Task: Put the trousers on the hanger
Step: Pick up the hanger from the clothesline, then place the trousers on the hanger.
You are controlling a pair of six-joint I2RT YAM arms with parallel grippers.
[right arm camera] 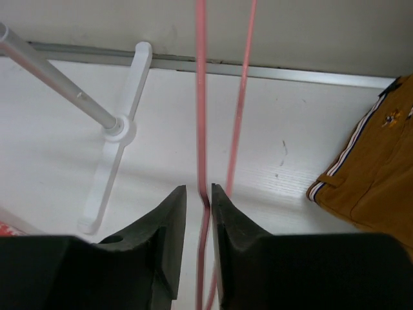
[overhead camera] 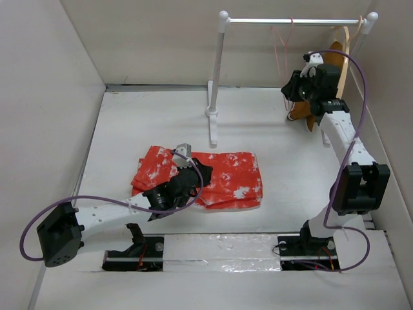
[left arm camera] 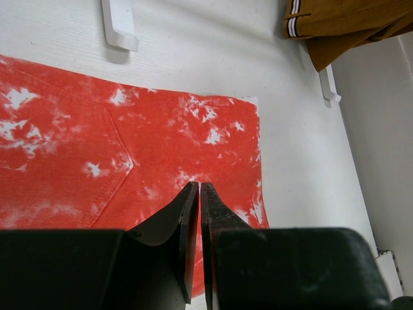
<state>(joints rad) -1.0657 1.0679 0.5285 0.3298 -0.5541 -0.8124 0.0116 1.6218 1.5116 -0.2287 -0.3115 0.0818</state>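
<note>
Right hand tight on hanger, left hand above trousers.

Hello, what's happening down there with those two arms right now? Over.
Left gripper shut above the trousers, lying on the table. Right gripper shut on the hanger, hanging from the rail. Brown garment hangs just beside the hanger.

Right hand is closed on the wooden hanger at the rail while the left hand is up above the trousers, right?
Not quite: the right hand is closed on the pink wire hanger at the rail, not the wooden one, as the right wrist view shows. The left hand is up above the trousers.
</note>
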